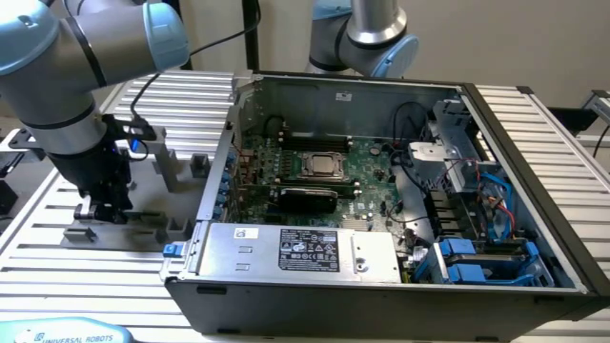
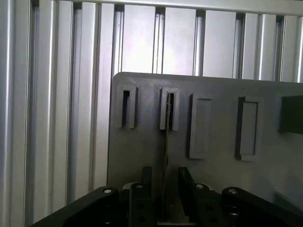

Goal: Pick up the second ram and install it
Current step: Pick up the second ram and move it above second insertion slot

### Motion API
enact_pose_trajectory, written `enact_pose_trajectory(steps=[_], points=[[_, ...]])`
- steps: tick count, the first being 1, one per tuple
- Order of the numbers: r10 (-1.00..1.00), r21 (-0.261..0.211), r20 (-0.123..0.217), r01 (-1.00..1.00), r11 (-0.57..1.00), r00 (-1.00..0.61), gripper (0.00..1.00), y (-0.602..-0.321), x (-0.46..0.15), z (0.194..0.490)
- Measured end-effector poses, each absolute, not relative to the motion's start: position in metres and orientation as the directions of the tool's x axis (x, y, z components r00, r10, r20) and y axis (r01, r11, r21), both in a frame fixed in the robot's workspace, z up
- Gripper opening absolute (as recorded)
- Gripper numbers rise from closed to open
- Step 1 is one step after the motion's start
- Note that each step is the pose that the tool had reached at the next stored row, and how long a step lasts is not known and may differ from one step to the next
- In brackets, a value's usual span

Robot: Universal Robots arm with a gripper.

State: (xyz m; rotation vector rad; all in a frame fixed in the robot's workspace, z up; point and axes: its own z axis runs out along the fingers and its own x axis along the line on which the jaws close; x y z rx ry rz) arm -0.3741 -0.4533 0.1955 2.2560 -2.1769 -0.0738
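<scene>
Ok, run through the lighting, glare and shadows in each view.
Exterior view: even light, computer case back wall bright, gripper dark over the holder plate. Wrist view: glare on the aluminium rails; the second ram a thin dark edge between shadowed fingers.

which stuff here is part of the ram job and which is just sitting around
Job: second ram, edge-on in the grey holder plate; tool, open around it; motherboard in the open case.
Just there: power supply; blue drive cages; other arm behind the case.
</scene>
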Motion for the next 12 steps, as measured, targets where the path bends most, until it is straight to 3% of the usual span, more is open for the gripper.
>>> enact_pose_trajectory(steps=[6, 7, 12], points=[[-0.999, 0.037, -0.030, -0.999, -0.035, 0.034, 0.34, -0.4533, -0.3741, 0.1946], [-0.999, 0.037, -0.030, -0.999, -0.035, 0.034, 0.27, -0.4533, -0.3742, 0.1946], [-0.999, 0.037, -0.030, -0.999, -0.035, 0.034, 0.27, -0.4533, -0.3742, 0.1943]])
